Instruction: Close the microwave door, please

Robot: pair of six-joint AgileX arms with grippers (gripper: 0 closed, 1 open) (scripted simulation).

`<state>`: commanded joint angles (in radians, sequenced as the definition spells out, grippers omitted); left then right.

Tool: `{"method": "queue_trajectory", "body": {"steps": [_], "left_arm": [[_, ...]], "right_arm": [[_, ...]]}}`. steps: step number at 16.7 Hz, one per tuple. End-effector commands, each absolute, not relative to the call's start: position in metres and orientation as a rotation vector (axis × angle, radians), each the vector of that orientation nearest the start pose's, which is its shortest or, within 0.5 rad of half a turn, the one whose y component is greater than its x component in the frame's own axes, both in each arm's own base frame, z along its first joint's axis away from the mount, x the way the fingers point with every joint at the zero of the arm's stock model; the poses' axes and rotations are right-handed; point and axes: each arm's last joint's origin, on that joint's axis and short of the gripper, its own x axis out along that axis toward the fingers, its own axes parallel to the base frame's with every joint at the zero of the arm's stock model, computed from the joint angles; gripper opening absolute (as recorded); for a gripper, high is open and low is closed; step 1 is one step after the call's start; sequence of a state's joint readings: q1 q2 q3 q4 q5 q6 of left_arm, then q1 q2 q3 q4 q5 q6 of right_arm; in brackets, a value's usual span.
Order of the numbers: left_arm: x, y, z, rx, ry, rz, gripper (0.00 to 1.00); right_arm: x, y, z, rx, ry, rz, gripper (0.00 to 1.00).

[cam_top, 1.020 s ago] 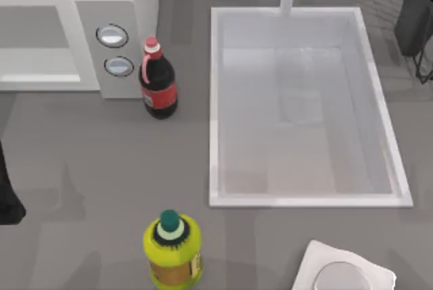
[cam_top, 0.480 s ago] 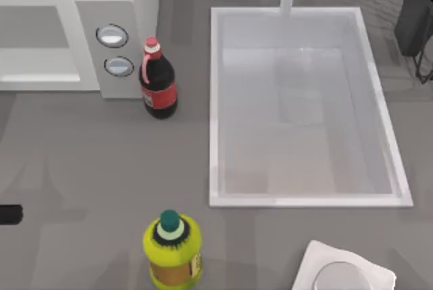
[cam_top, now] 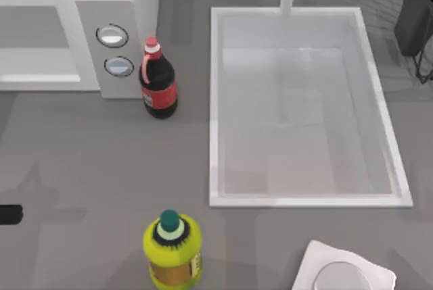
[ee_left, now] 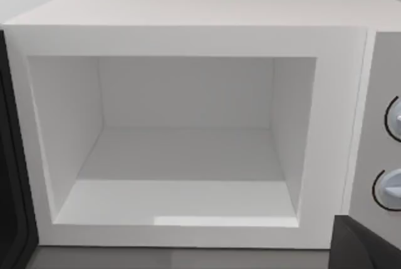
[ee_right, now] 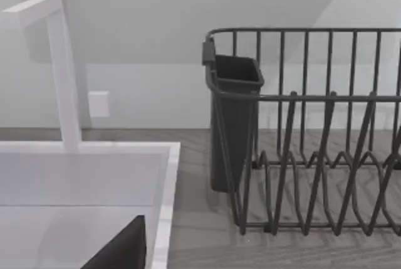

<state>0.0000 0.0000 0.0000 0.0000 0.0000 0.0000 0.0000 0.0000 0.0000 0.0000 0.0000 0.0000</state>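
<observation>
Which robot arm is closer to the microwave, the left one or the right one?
Left. The left arm sits at the table's left edge, in front of the open microwave. The right arm is far off, by the dish rack.

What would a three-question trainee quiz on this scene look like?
1. True or false: the microwave cavity is open to view and has nothing inside.
2. What stands right beside the microwave's dial panel? A) a cola bottle B) a kettle C) a mug
3. Fill in: in the top view, the sink lies to the ___ of the microwave.

Key: 1 true; 2 A; 3 right.
</observation>
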Motion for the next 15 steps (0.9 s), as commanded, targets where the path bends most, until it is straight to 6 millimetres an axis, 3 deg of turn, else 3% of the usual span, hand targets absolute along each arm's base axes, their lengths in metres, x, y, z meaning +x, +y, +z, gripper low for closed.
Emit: {"method": "queue_trajectory", "body": {"steps": [15], "left_arm": [[0.108,-0.012,0.171,0.0,0.002,0.0,0.0]], "right_arm": [[0.106,-0.001,0.16,0.0,0.0,0.0,1.0]]}}
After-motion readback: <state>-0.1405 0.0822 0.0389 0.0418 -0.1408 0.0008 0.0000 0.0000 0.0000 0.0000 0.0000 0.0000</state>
